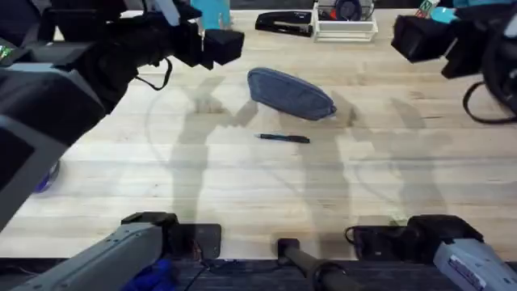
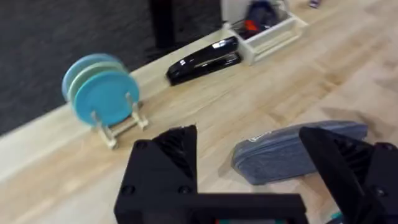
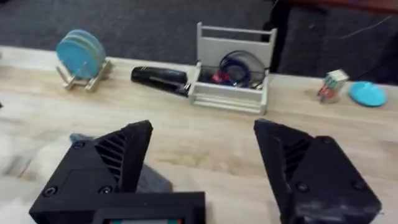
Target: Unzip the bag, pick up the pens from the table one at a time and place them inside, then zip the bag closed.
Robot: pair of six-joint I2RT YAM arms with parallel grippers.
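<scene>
The grey-blue bag (image 1: 291, 94) lies zipped on the table (image 1: 242, 186), slanting from back left to front right. A slim dark pen (image 1: 284, 138) rests just in front of it. My left gripper (image 1: 220, 44) hangs high over the table's back left, away from the bag. In the left wrist view this gripper (image 2: 247, 134) is open, with the bag (image 2: 298, 152) farther off between its fingers. My right gripper (image 1: 414, 36) hovers high at the back right. It is open (image 3: 202, 127) and empty, and a corner of the bag (image 3: 154, 182) shows beside one finger.
A black stapler (image 1: 284, 23) and a white caddy (image 1: 345, 20) stand along the back edge behind the bag. A wooden rack of blue plates (image 2: 102, 93) stands at the back left. A small blue dish (image 3: 367, 93) lies at the back right.
</scene>
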